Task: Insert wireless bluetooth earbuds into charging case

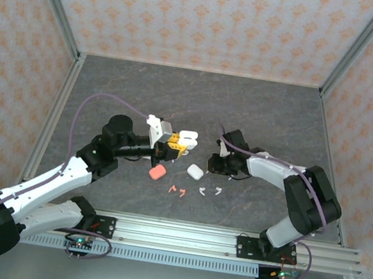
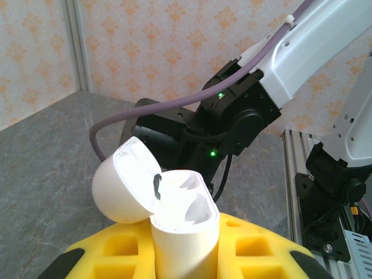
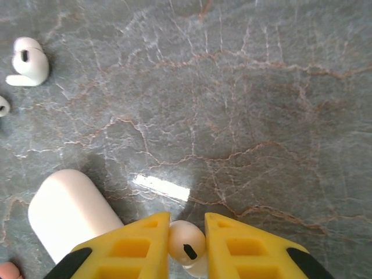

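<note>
Left end effector [image 1: 174,145], top view: clenched on the open white charging case [image 1: 186,138], which it holds above the counter [image 1: 274,117]. My right end effector [image 1: 215,161] sits low, just right of it. I count three cases: the held one, a closed white case [image 1: 195,172] and a pink case [image 1: 158,172]. Loose nearby lie two pink earbuds [image 1: 172,188] and two white earbuds [image 1: 203,190].

Left wrist view: the lid stands hinged open and both sockets look empty.

Right wrist view: the right end effector pinches a fifth earbud [image 3: 186,243], white, at the counter.

Step, as I judge it: the earbud is grasped. Next I lift it and carry it left to a socket, stem first.
</note>
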You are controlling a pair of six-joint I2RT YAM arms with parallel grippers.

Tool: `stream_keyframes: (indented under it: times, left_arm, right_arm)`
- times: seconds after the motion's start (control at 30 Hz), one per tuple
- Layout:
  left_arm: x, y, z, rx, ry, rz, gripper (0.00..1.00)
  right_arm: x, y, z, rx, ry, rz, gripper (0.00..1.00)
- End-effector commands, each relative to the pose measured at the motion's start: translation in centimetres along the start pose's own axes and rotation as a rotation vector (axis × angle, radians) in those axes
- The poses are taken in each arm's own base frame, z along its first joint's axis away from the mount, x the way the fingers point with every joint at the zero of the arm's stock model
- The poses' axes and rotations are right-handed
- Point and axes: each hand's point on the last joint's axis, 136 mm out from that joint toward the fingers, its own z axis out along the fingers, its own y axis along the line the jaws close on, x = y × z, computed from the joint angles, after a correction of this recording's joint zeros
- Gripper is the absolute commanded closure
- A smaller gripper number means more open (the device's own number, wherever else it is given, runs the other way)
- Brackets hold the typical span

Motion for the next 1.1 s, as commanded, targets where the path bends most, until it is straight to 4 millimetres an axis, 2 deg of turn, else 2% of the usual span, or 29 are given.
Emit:
stream_keyframes:
  times: [0.0,0.23,0.37,0.53,0.63,0.77,0.83,0.97,1.07]
  left_arm:
    - [-1.3,-0.5,-0.1,0.019,-0.032,0.024,1.00]
    - [-1.7,-0.5,0.1,0.028,-0.074,-0.003,1.00]
    - [-1.9,-0.4,0.5,0.035,-0.091,-0.024,1.00]
    - [-1.8,-0.2,1.3,0.055,-0.087,-0.047,1.00]
    - [-1.9,-0.4,1.8,0.065,-0.081,-0.048,1.00]
    - [-1.8,-0.6,2.3,0.078,-0.077,-0.051,1.00]
    - [-1.8,-0.8,2.6,0.083,-0.075,-0.050,1.00]
    - [-1.8,-0.9,2.9,0.091,-0.070,-0.052,1.00]
    - [-1.8,-0.9,3.0,0.089,-0.068,-0.054,1.00]
  right_arm:
    - [-2.4,1.8,-3.2,-0.024,-0.118,-0.062,0.81]
    - [-5.3,5.1,-10.8,-0.110,-0.373,-0.172,0.81]
    - [-6.6,7.5,-16.3,-0.182,-0.551,-0.255,0.82]
    - [-7.4,10.8,-22.9,-0.282,-0.742,-0.360,0.82]
    - [-7.3,13.0,-25.6,-0.338,-0.811,-0.429,0.82]
    - [-6.6,16.1,-27.6,-0.361,-0.854,-0.538,0.82]
    - [-6.2,17.5,-27.9,-0.369,-0.871,-0.588,0.82]
    - [-5.2,19.6,-27.6,-0.375,-0.855,-0.680,0.82]
    - [-4.8,20.1,-26.7,-0.361,-0.832,-0.716,0.82]
